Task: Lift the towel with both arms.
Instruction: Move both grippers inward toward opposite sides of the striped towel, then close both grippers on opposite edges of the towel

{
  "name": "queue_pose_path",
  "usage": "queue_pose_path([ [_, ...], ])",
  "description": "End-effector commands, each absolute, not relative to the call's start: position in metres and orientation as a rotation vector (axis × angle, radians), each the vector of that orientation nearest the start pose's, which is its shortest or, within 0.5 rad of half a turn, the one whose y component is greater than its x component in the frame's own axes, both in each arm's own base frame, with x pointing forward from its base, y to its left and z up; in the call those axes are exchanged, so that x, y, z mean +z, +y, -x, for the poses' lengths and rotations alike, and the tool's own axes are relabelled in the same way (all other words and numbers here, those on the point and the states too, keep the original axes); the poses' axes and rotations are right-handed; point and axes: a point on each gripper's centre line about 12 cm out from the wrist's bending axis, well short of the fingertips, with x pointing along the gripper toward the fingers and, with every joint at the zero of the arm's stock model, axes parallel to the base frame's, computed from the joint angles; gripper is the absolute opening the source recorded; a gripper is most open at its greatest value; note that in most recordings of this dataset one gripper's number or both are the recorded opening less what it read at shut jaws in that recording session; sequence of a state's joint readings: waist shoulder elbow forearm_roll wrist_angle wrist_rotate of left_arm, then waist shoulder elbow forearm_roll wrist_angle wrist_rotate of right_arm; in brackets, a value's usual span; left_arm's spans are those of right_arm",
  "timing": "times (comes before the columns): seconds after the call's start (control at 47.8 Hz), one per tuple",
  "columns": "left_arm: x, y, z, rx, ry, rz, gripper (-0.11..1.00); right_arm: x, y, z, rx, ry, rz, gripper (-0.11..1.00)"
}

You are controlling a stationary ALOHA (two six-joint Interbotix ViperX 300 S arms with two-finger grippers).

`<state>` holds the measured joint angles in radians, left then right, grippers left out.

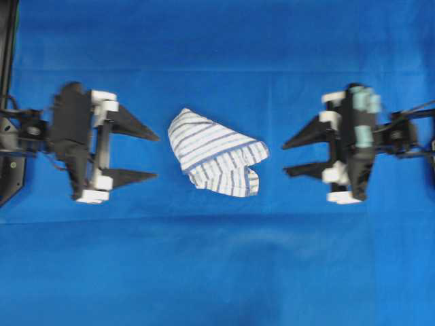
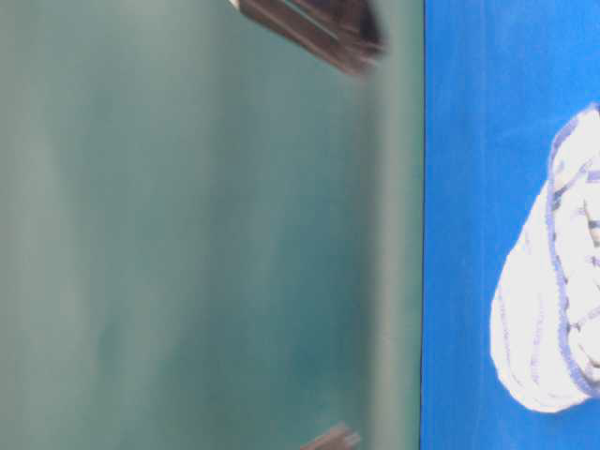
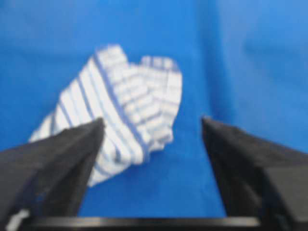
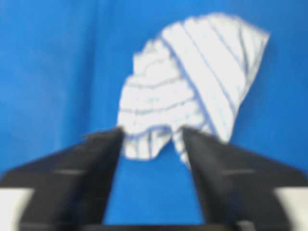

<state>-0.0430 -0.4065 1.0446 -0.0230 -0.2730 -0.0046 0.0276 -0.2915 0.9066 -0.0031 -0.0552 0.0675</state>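
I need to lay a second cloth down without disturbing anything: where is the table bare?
The blue table cloth is bare along the whole strip below the towel and both grippers, and again above them. The middle row is crowded: left gripper and right gripper, both open, leave only narrow gaps beside the towel.

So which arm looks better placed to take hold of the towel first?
The right, marginally. The right gripper is open, and its tips seem already at the towel edge in its wrist view. The left gripper is open wider and stands off with blue cloth between.
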Motion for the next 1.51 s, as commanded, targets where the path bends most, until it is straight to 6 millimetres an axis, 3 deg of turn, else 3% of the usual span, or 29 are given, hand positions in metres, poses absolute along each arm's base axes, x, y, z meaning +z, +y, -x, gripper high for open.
queue_pose_path([
  [0.0,0.2,-0.013,-0.302,-0.033,0.386,0.019,0.86,0.191,0.01,-0.333,0.008,0.582,-0.06,0.64],
  [0.042,0.192,-0.014,-0.307,-0.034,0.413,0.018,0.9,0.183,0.01,-0.337,0.007,0.605,-0.06,0.64],
  [0.418,0.13,-0.013,-0.344,-0.024,0.551,0.015,0.89,0.119,0.011,-0.372,0.0,0.737,-0.059,0.61],
  [0.607,0.11,-0.012,-0.349,-0.017,0.589,0.018,0.89,0.108,0.011,-0.381,0.0,0.74,-0.059,0.61],
  [0.774,0.107,-0.007,-0.35,0.001,0.602,0.029,0.85,0.104,0.009,-0.385,-0.006,0.747,-0.064,0.6],
  [0.9,0.105,0.0,-0.349,0.023,0.618,0.043,0.69,0.104,0.007,-0.385,-0.012,0.746,-0.066,0.54],
  [0.983,0.102,0.004,-0.347,0.033,0.633,0.045,0.47,0.103,0.006,-0.385,-0.013,0.752,-0.066,0.36],
  [1.088,0.102,0.006,-0.346,0.04,0.639,0.044,0.17,0.102,0.005,-0.383,-0.018,0.759,-0.068,0.05],
  [1.151,0.102,0.006,-0.346,0.037,0.638,0.041,0.06,0.102,0.005,-0.383,-0.017,0.759,-0.067,0.01],
  [1.339,0.109,0.005,-0.348,0.038,0.619,0.05,0.05,0.105,0.005,-0.385,-0.016,0.75,-0.066,0.01],
  [1.485,0.137,0.0,-0.352,0.03,0.564,0.07,0.05,0.124,0.005,-0.387,-0.017,0.716,-0.072,0.01],
])
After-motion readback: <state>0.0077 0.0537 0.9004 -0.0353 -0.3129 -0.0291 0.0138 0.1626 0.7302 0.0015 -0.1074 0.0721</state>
